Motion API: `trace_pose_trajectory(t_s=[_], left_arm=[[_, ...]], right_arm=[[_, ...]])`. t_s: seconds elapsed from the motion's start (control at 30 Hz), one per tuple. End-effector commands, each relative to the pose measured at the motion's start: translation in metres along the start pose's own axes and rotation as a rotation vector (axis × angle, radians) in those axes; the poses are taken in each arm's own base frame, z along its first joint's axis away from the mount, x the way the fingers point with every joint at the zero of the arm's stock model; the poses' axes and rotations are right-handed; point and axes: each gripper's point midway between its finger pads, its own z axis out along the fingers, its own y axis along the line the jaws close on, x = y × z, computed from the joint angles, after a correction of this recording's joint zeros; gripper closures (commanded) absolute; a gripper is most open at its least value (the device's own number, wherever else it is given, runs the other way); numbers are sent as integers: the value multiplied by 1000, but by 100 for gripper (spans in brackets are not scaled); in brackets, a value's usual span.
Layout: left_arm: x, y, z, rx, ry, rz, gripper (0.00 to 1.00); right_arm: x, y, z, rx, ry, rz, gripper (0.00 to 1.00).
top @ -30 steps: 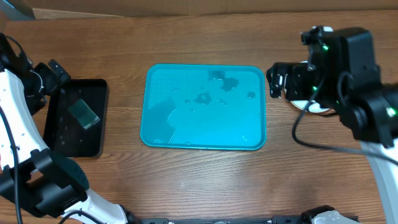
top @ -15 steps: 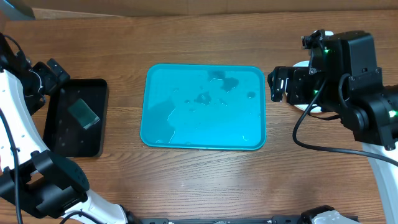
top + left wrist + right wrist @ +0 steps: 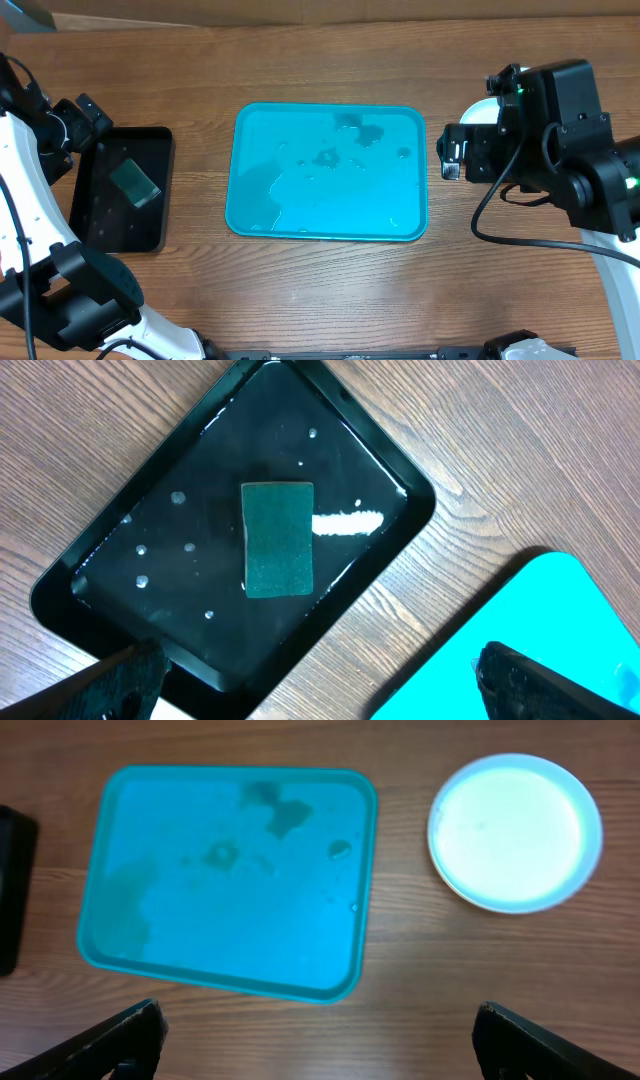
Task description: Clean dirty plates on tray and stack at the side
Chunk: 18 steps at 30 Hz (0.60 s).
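1. The white plate [image 3: 515, 832] lies flat on the tabletop [image 3: 420, 1020] in the upper right of the right wrist view. It sits near the tray's right edge without touching it. Whether other plates lie under it cannot be told.
2. In the overhead view only the plate's upper left arc shows at the right of the frame. The rest is hidden under the right arm [image 3: 570, 130].
3. The turquoise tray [image 3: 380, 190] sits in the middle of the overhead frame, long side running left to right. Dark smudges and a film of water mark its upper middle.
4. The right gripper [image 3: 318, 1040] hangs above the tabletop with its fingers spread wide and nothing between them.
5. The black bin [image 3: 170, 510] stands to the left of the tray, apart from it. A green sponge [image 3: 278, 540] lies flat in its middle among droplets.
6. The left gripper [image 3: 320, 685] hovers over the bin's lower right edge, fingers wide apart and gripping nothing.
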Motion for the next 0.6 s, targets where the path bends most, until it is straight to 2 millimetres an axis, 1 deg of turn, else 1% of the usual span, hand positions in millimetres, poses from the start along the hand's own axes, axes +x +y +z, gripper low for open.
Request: trace_pose_trajectory(t_s=[0.0,0.1,0.17,0.3,0.47,0.57], left_arm=[[-2,-2,-7,13,-16,17,0],[-2,-3,-7,13,-16,18,0],[-2,-3,-7,13,-16,18,0],[-2,-3,-7,13,-16,18,0],[-2,-3,-7,13,-16,18,0],[-2,-3,-7,13,-15,18,0]], right_arm=[[0,-7,-4,35,-16,1,0],[-1,-13,-4,51,-17,14,0],[-4,-20,-10,59,-46,37,0],[-8,-39,-32,79,-126,101,0],[-4,-65,-64,117,-264,171,0],[0,-80,-72,138,-374,214,0]])
